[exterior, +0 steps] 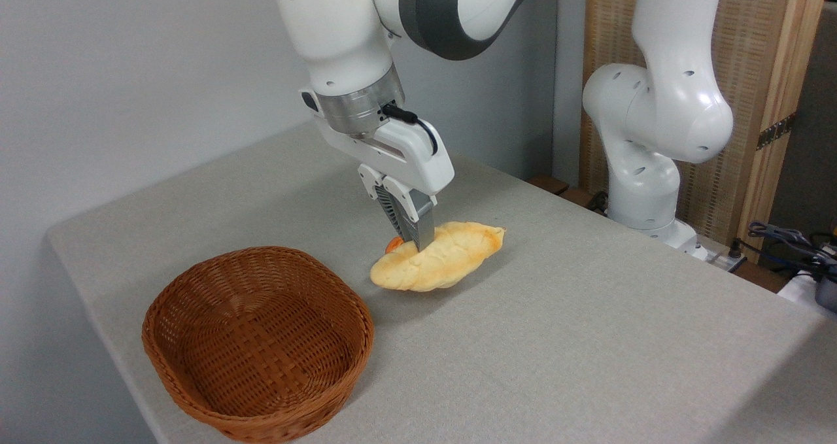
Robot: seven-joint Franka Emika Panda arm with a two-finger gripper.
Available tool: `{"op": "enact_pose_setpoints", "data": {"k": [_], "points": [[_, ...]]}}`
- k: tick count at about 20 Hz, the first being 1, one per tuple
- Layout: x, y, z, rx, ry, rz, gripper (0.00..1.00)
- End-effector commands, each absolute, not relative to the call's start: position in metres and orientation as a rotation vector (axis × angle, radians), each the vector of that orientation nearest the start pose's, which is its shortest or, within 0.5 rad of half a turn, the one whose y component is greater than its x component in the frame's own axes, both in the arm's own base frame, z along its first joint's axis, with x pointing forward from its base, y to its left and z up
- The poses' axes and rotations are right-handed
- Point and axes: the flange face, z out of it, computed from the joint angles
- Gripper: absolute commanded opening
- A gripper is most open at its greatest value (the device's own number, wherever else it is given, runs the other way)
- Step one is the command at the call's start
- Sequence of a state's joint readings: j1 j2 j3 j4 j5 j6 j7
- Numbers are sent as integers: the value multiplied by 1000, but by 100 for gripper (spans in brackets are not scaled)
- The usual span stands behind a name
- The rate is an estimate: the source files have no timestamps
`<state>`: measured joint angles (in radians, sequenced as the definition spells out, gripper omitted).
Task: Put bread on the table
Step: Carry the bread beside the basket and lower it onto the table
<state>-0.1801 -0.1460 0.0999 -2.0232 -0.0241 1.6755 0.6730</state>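
The long braided pale-golden bread [441,257] hangs just above the grey-beige table [556,339], to the right of the basket, its shadow on the cloth beneath it. My gripper [413,240] comes down from above and is shut on the bread's upper left part. The bread tilts, with its right end higher. A bit of a small orange bun [393,243] peeks out behind the fingers.
An empty brown wicker basket [258,342] stands at the table's front left. The arm's white base [654,169] rises past the table's far right edge. Cables and gear [798,248] lie at the far right. A wall runs behind the table.
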Motion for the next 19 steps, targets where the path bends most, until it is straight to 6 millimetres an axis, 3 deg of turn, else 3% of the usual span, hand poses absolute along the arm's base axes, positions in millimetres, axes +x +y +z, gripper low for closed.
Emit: {"op": "enact_pose_setpoints", "data": {"k": [1,8,14,16,19], "points": [[489,-42,499,-2996,1268,270,100],[493,-40,506,-2987,1268,222,100],[524,-32,542,-2944,1218,-26,100],[537,-31,547,-2919,1208,-70,100],[543,-31,542,-2915,1204,-75,100]]}}
